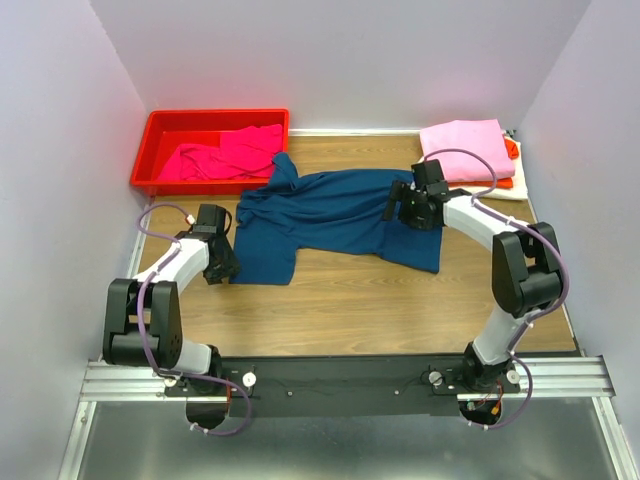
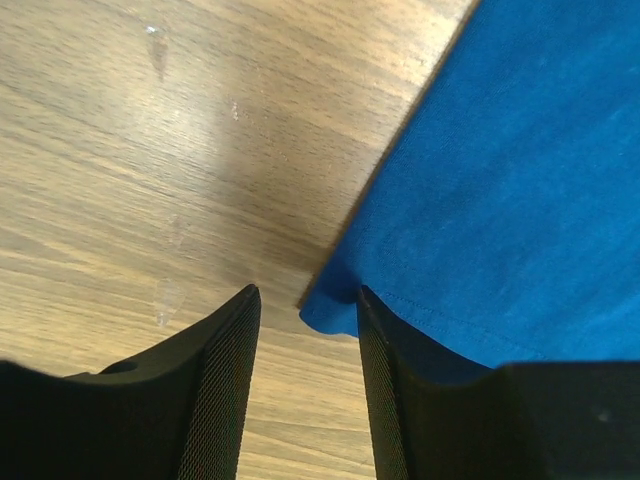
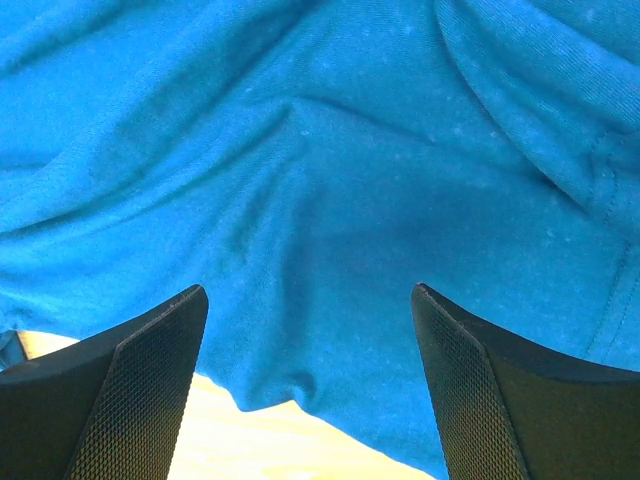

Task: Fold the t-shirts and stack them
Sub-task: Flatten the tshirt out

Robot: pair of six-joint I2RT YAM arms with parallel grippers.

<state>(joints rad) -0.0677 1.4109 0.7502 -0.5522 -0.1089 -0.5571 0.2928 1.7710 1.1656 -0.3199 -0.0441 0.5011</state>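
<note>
Left gripper (image 2: 306, 292) jaws part-spread, straddling navy t-shirt (image 2: 520, 180) corner, cloth lying toward 2 o'clock; right gripper (image 3: 309, 290) hovering wide-spread, pinching nothing

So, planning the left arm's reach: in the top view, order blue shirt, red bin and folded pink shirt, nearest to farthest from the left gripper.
1. blue shirt, beside the left gripper.
2. red bin, back left.
3. folded pink shirt, back right corner.

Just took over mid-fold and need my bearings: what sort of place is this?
Probably a lab test cell, not a home: plain white walls box in the wooden table, and an aluminium rail runs along its near edge.
</note>
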